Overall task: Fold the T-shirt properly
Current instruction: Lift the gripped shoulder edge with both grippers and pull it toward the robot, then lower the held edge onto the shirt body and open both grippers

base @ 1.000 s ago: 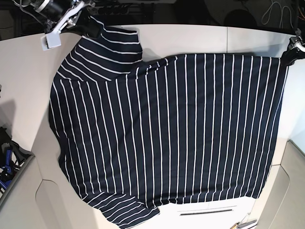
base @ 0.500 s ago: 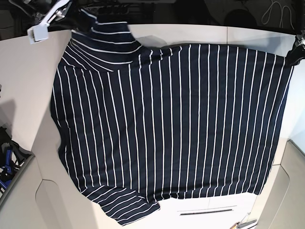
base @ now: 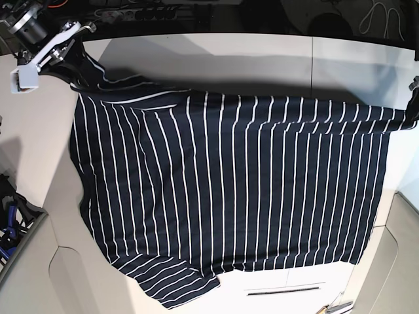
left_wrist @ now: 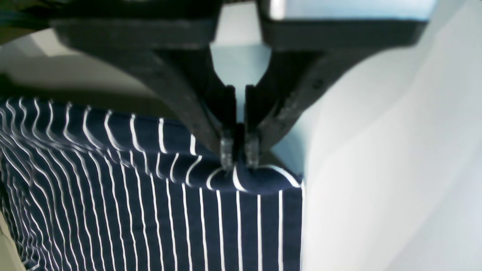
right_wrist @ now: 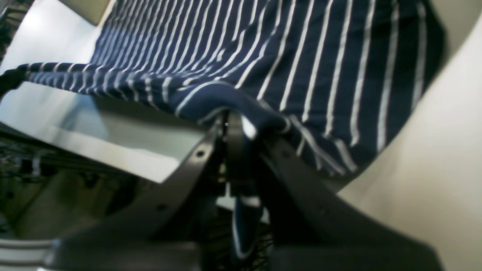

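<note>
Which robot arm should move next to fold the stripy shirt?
Probably both: the left gripper and right gripper each pinch a far corner of the T-shirt, lifting that edge.

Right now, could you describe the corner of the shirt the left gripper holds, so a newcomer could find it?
Start from the T-shirt covering the table. Follow its lifted far edge to the base view's right end. There the left gripper pinches a bunched striped corner.

No readable text, label or number anywhere.
</note>
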You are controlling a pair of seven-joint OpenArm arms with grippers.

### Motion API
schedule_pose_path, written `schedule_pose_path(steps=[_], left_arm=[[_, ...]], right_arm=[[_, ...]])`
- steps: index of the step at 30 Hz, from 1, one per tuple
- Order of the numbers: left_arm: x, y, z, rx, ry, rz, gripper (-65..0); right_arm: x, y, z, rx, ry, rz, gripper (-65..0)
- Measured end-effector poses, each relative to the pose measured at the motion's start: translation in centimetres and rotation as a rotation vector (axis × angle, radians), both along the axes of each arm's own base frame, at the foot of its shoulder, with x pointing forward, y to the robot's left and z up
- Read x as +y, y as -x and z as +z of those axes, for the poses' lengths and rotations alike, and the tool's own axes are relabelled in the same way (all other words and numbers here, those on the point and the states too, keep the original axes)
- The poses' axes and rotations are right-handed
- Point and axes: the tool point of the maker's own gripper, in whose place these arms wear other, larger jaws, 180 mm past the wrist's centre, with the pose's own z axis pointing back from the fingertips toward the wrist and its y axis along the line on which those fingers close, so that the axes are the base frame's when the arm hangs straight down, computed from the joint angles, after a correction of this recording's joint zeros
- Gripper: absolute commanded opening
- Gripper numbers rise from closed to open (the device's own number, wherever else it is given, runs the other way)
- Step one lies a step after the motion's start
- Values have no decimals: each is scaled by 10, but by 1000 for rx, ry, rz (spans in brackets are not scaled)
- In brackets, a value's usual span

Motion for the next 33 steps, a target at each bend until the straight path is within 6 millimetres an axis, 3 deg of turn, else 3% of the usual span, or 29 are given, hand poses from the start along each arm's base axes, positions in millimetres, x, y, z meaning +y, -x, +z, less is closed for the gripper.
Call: schedule_pose_path(steps=[4,8,15,23,28,33], left_arm=[[-8,-23,-4,-21,-65,-33,-650],[-19,-39,-12,-5,-122,-77,-650],[-21,-69,-1,-60,-212,-100,-650],[-12,-73,-5,-80,-218,-68,-650],[-3,-70,-18,-74,-181,-28,-650],[-1,-72,-18,-89,-173,-16,-650]], right_arm=[[-5,-24,8,-71,28,-5,-650],[-12,-34,2,-73,27,-27,-650],[-22,-62,6,-133,36,-59,-650],[-35,-89,14,-184,45,-60,-650],[-39,-102,3,-157,48,-33,-650],[-32,-124,-8,-140,35,2,-650]])
